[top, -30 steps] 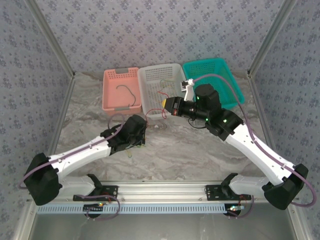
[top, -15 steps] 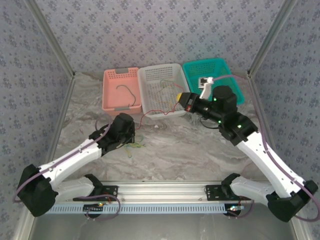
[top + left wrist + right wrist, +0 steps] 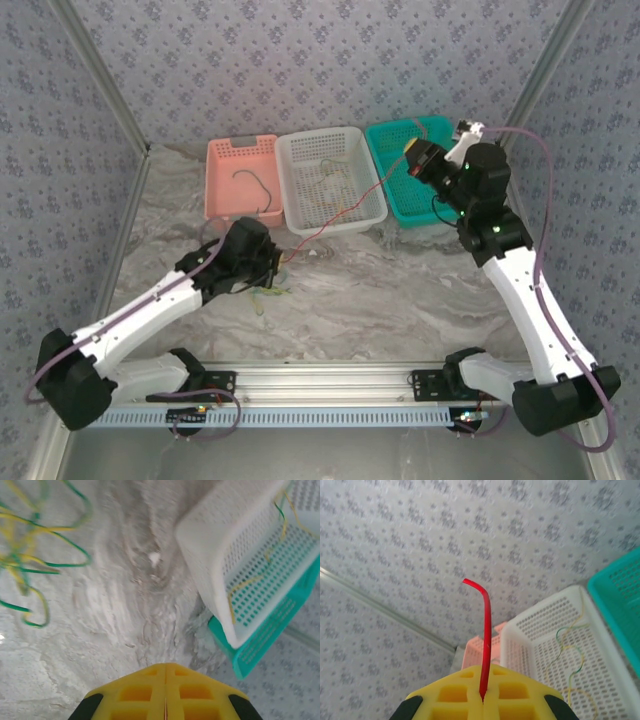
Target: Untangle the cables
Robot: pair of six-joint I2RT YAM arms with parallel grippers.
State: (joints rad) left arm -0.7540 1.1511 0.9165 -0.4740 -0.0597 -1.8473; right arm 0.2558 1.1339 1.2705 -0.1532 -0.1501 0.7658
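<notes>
Right wrist: end effector pinching thin red cable w/ bent tip.

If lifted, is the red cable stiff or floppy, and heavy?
Probably bendy but slightly springy: the red cable stands up, tip curled, above the right end effector. Likely very light, being so thin. It may drag on the white basket it crosses.

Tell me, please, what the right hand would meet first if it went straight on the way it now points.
Probably the patterned wall: the right hand, shut on the red cable, aims up past the white basket, and nothing else lies ahead, though depth is hard to judge.
</notes>
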